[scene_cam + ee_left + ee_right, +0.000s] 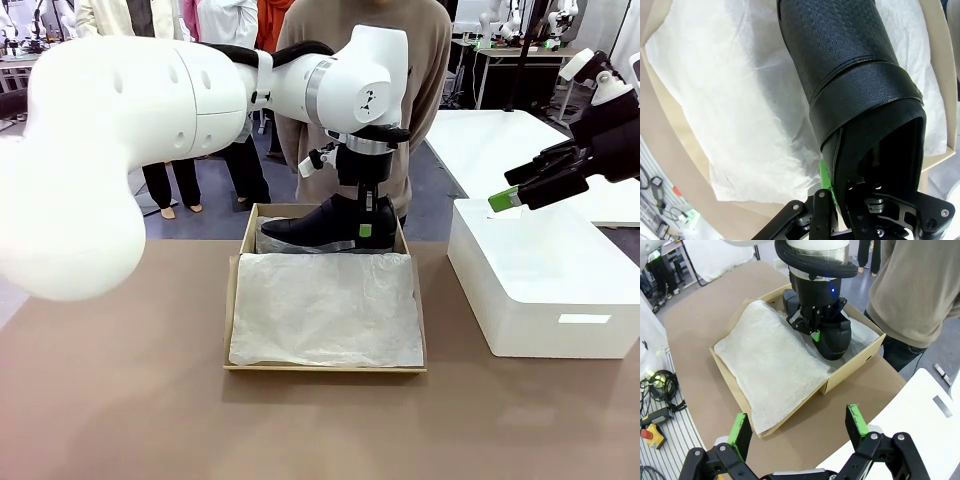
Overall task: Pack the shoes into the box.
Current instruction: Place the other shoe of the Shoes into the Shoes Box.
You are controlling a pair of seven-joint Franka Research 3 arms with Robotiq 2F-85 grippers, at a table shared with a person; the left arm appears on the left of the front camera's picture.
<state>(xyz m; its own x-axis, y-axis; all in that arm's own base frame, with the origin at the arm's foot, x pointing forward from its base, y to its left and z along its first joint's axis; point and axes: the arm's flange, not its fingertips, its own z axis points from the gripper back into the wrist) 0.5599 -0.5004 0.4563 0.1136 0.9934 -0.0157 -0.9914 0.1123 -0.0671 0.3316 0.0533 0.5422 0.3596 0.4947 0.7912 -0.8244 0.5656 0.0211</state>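
Surface: a brown table [120, 400] is shared with a person [430, 80] in a beige sweater, who is seen standing at its far edge.
Room: a grey floor [200, 225] and a white table [480, 140] are seen beyond; other people are seen standing farther off.
Box: the box [232, 300] is set open at the middle of the table and is lined with white tissue paper [325, 310], which is spread over its near part.
Shoe: one black shoe [320, 225] is held at the far end of the box, toe towards the robot's left; whether its sole is touching the lining cannot be told.
Left gripper: the left gripper [365, 228] is closed over the shoe's heel collar from above, one green pad being seen outside the leather.
Right gripper: the right gripper [799, 427] is held spread wide with nothing between its pads, above the left side of the white box [540, 290].
Around: the white box is placed just beside the box, on the robot's right; cables [660, 382] and a yellow handset [652, 432] are seen below the table's edge.
In the way: the left side of the table's far edge is hidden by the left arm [110, 130] in the front view.
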